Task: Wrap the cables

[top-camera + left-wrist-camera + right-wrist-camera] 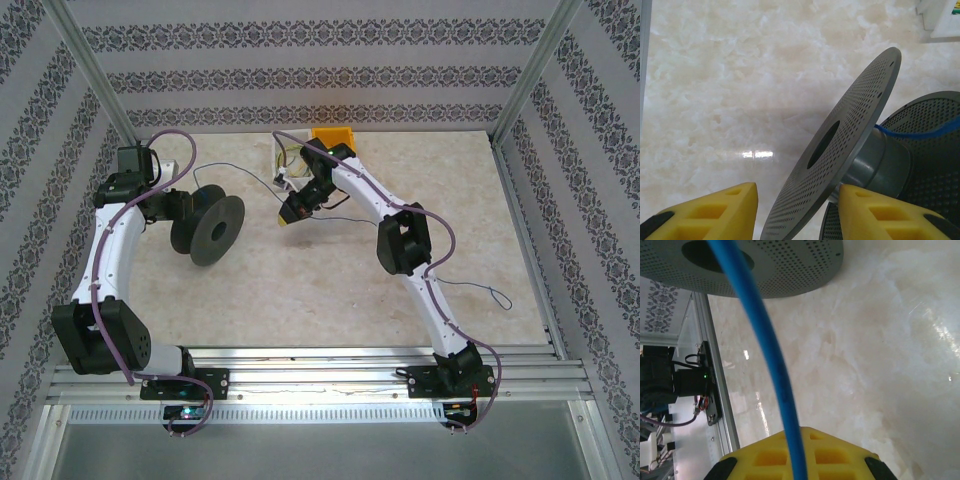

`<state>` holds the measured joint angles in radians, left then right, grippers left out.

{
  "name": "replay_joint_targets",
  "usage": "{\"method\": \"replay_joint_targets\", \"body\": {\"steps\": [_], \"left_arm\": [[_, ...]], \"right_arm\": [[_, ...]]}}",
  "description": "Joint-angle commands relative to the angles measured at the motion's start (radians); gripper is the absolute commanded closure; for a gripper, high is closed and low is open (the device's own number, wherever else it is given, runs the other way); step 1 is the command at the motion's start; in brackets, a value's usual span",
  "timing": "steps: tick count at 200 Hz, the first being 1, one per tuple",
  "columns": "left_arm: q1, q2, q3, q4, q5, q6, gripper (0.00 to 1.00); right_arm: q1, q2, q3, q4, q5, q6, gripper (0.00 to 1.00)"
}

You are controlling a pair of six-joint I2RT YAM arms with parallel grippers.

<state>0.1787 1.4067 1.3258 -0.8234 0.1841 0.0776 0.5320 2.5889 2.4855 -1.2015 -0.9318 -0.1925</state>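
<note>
**Figure: both grippers at the spool, seen from above and from each wrist.** The left gripper [799,194] had its yellow moulded fingers [705,212] standing moderately apart. It straddled the near flange of the wide black perforated plastic spool [855,120]. The flange's rim ran slantwise through the gap, and the grey hub lay just past the right-hand finger. Whether the fingers pressed the flange could not be told. The thin dark-blue insulated cable [912,134] ran off to the right from the hub's upper edge, between the two flanges. The right gripper [799,450] was closed tight on the cable, which ran straight out from its fingertips toward a perforated flange of the spool ahead. In the overhead view this gripper hung to the spool's right, apart from it. A slack length of cable trailed away from it over the beige marble-patterned tabletop [300,290].
</note>
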Motion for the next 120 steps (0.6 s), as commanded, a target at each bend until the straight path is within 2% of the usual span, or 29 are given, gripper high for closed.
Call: {"method": "replay_joint_targets", "body": {"steps": [1,38,70,120], "left_arm": [[0.008,-0.029,0.013,-0.006,0.018,-0.010,0.54],[0.008,-0.039,-0.004,-0.003,0.033,-0.012,0.54],[0.008,-0.040,-0.023,0.008,0.048,-0.016,0.54],[0.008,-0.029,-0.032,0.029,0.061,-0.023,0.54]], "right_arm": [[-0.004,0.039,0.059,-0.004,0.001,0.027,1.00],[-0.003,0.063,0.121,-0.022,-0.005,0.034,1.00],[0.004,0.032,0.116,-0.055,-0.067,-0.017,1.00],[0.019,-0.126,-0.061,-0.064,-0.130,-0.104,1.00]]}}
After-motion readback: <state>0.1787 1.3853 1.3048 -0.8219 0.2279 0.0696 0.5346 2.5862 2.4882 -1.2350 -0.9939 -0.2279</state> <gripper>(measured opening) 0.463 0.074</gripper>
